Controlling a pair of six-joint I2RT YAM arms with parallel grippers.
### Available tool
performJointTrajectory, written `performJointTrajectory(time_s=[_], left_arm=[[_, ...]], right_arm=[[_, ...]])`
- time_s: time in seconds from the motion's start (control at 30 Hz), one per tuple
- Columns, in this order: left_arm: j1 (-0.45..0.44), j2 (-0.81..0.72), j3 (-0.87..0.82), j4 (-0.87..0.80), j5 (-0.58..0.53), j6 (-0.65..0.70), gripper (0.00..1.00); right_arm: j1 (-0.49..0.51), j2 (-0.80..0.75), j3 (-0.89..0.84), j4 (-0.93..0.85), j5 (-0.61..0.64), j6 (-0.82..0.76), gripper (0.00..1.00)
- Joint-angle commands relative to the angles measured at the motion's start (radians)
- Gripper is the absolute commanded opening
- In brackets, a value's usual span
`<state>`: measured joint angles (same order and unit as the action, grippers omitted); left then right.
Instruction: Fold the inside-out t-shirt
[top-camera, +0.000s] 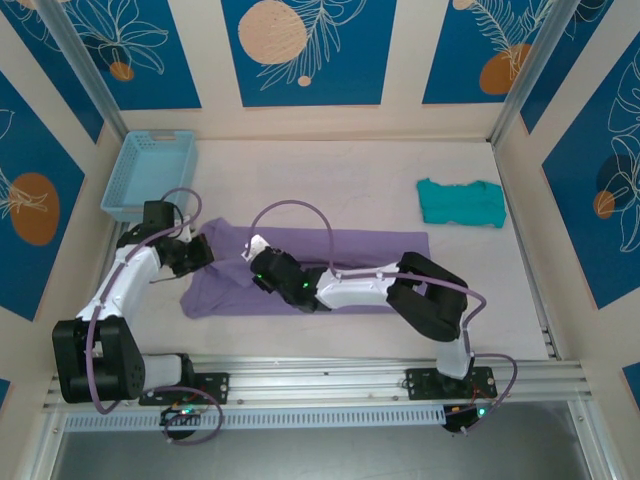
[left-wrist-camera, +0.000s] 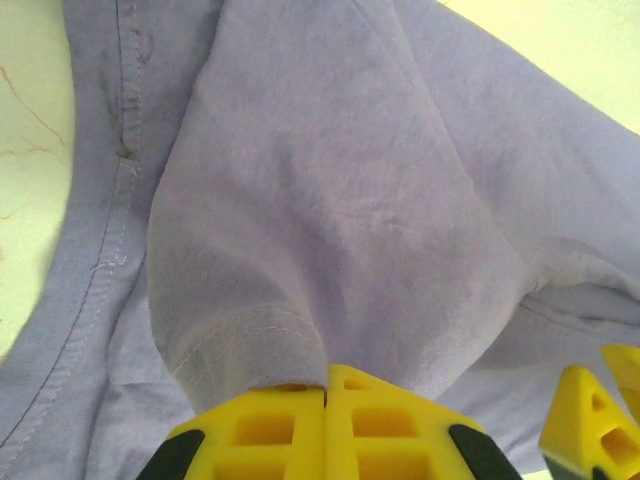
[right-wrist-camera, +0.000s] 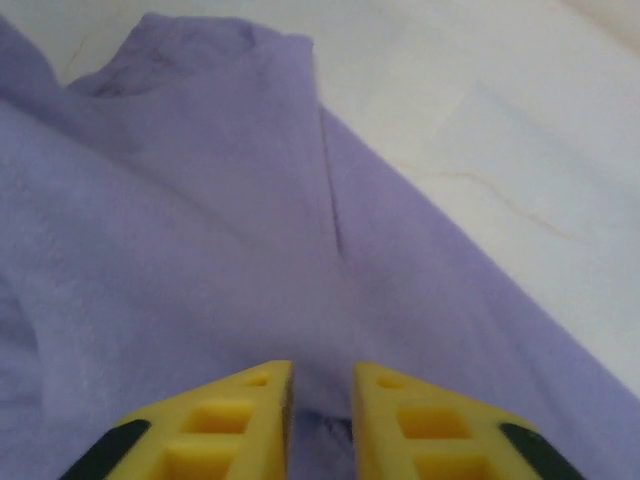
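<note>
Pale table (top-camera: 400, 170), blue walls (top-camera: 310, 50), left gripper (left-wrist-camera: 326, 375) pinching t-shirt (left-wrist-camera: 330, 200), right gripper (right-wrist-camera: 322, 375) narrowed, hold unclear

Top cam sits high at the near edge, looking down over the table (top-camera: 330, 170). Both wrist cams are pressed close to the t-shirt (top-camera: 380, 245), aimed along their yellow fingertips (left-wrist-camera: 270, 430). All three share that cloth, probably its left end.

You were working in a robot lab cell: a left arm (top-camera: 130, 275) and a right arm (top-camera: 360, 285) were bolted to an aluminium rail (top-camera: 330, 375) at the near edge of a pale table (top-camera: 330, 170), boxed in by cream walls with blue leaf-print panels (top-camera: 300, 50) and metal corner posts (top-camera: 80, 60), a light blue basket (top-camera: 148, 172) in one corner.
</note>
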<state>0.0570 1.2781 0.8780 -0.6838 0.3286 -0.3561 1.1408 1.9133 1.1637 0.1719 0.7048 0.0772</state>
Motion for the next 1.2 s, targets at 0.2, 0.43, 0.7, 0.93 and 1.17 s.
performJointTrajectory(time_s=[0.2,0.43,0.7,0.93,1.17], left_arm=[[0.009,-0.014,0.006,-0.02,-0.004,0.014,0.0],[0.009,-0.013,-0.001,-0.01,0.003,0.013,0.0],[0.009,-0.013,-0.011,-0.003,0.003,0.016,0.0],[0.008,-0.012,-0.007,-0.003,-0.006,0.019,0.0],[0.009,-0.011,-0.008,0.001,-0.003,0.018,0.0]], right_arm=[[0.054,0.023,-0.027,0.083,-0.247,-0.026,0.47],[0.04,0.13,0.074,0.055,-0.217,-0.036,0.48],[0.008,0.171,0.127,0.007,-0.213,-0.024,0.28],[-0.002,0.095,0.087,0.004,-0.236,-0.016,0.0],[-0.007,0.062,0.069,-0.01,-0.34,-0.011,0.09]])
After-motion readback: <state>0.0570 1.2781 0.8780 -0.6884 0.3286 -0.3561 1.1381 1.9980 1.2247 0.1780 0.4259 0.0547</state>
